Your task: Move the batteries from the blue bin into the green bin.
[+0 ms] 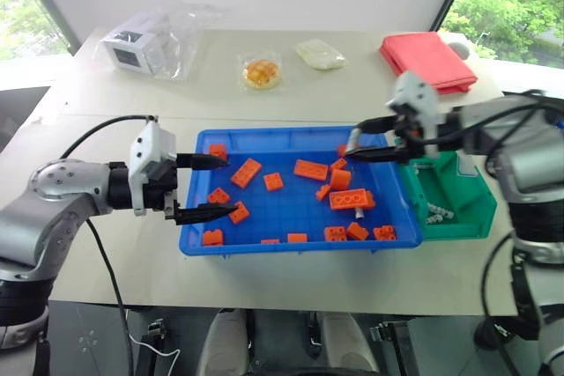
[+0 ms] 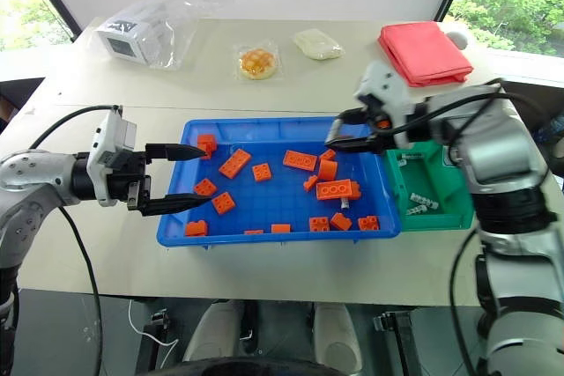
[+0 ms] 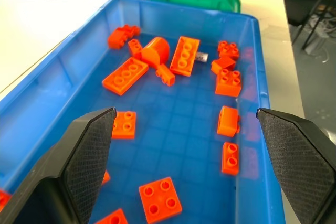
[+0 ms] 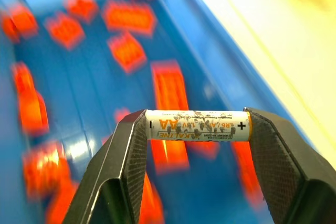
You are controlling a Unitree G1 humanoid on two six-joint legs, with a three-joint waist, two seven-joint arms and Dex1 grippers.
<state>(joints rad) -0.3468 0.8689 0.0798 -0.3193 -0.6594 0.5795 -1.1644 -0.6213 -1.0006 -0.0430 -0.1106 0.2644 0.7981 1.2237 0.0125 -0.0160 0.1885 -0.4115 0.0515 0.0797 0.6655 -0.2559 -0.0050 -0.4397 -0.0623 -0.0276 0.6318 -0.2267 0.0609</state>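
The left gripper (image 1: pixel 208 187) hung with its fingers spread wide and empty over the left end of the blue bin (image 1: pixel 291 240), while the right gripper (image 4: pixel 197 129) pinched a battery (image 4: pixel 197 125) end to end between its fingertips, above the bin's far right corner. To do the carry well, I judged it should keep that pinch firm and level, since a cylinder held by its ends could swivel out, and release only once over the green bin (image 1: pixel 467 209). That bin sat just beside the blue one on the right, with a few batteries (image 1: pixel 438 214) already inside, and one more (image 1: pixel 359 212) peeked from under a brick (image 1: pixel 352 199).
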